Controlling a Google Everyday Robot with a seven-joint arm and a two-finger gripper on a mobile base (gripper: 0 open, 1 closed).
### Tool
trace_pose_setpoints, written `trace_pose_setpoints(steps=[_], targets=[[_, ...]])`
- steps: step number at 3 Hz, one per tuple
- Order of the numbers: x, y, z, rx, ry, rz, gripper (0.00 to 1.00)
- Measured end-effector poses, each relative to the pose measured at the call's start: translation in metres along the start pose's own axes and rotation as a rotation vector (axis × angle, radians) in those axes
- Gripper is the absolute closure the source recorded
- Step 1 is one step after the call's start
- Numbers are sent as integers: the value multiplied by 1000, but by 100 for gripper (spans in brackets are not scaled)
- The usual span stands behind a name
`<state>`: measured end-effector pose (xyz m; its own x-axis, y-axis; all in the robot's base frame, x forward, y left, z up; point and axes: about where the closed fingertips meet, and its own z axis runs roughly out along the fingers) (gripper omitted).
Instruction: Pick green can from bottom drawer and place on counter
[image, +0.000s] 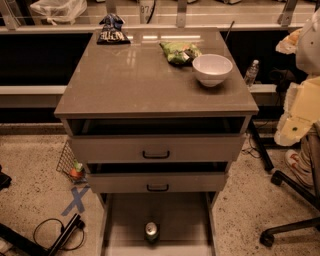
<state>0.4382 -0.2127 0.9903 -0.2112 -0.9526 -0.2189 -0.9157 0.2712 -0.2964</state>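
Small green drink can (151, 231) w/ silver metal top stands upright on the pale flat floor of the deep grey bottom drawer (107, 220), which is pulled out toward the camera. Can sits approx. mid-width, near the drawer's front end, apart from both side walls. Above it are two shallower grey drawers w/ black handles, upper drawer (156, 148) & middle drawer (157, 183), each ajar w/ a dark gap over its front. Glossy grey-brown rectangular desk (130, 80) tops the cabinet. On it: round white bowl (212, 69) near the right edge; crumpled green snack bag (180, 52) just behind-left of the bowl, close, can't tell if touching; dark blue snack bag (112, 31) at the back left corner, well apart from both. Clear plastic bottle (251, 73) stands beyond the desk's right edge, lower down. Pale robot arm (306, 97) hangs at the right edge of the view. Gripper (288, 131) is at its lower end, off the desk's front right corner, well apart from the can & higher than the bottom drawer; can't tell if it's released or clenched. Speckled floor (30, 180) left of the cabinet has a blue tape X (76, 201) & a black cable loop (50, 232); black chair base (292, 225) at right.
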Motion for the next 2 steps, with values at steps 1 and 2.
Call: trace_pose_setpoints(steps=[1,2], targets=[[0,0,0,0,0,0,0],[-5,3,-1,7,-39,-12,0]])
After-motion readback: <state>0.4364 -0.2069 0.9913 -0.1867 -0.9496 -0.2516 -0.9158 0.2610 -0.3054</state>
